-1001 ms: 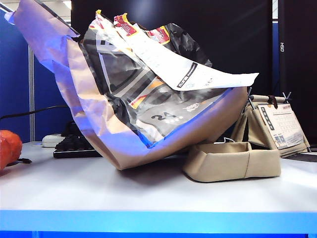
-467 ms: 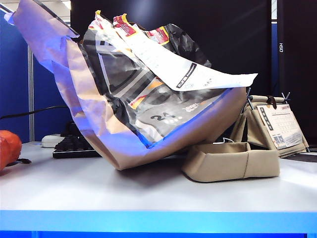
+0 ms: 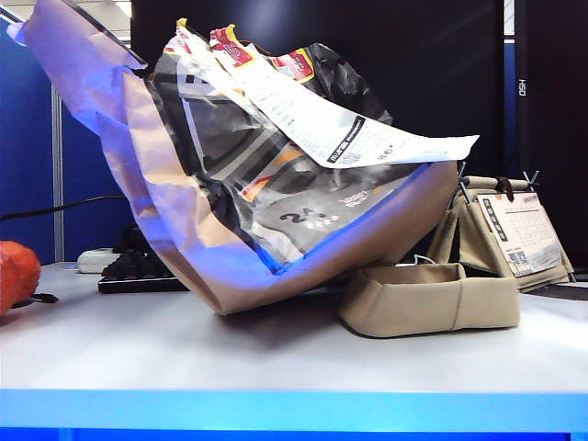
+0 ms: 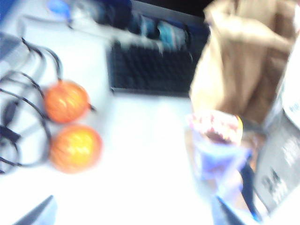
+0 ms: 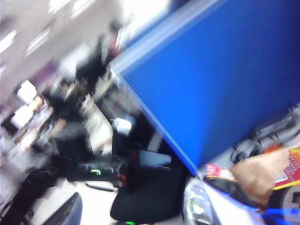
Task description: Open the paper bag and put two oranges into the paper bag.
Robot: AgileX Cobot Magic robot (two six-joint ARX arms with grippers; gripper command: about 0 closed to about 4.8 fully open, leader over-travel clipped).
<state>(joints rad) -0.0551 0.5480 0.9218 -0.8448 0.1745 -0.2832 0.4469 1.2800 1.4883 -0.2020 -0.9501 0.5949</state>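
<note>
The crumpled brown paper bag (image 3: pixel 276 184) leans on the white table (image 3: pixel 276 363), its printed face and white receipt slip (image 3: pixel 358 133) turned toward the exterior camera. One orange (image 3: pixel 13 274) shows at the far left edge. In the blurred left wrist view two oranges (image 4: pixel 66 101) (image 4: pixel 75 147) lie side by side on the table, apart from the bag (image 4: pixel 239 65). My left gripper (image 4: pixel 133 213) hangs open above bare table between them, holding nothing. My right gripper (image 5: pixel 131 211) is open in the air, with a corner of the bag (image 5: pixel 262 176) off to one side. Neither gripper shows in the exterior view.
A low beige folded tray (image 3: pixel 432 299) sits against the bag's right foot, with a beige calendar stand (image 3: pixel 514 230) behind it. A black keyboard (image 3: pixel 138 271) lies behind the bag on the left. Black cables (image 4: pixel 18 122) loop beside the oranges. A blue partition (image 5: pixel 220 79) stands nearby.
</note>
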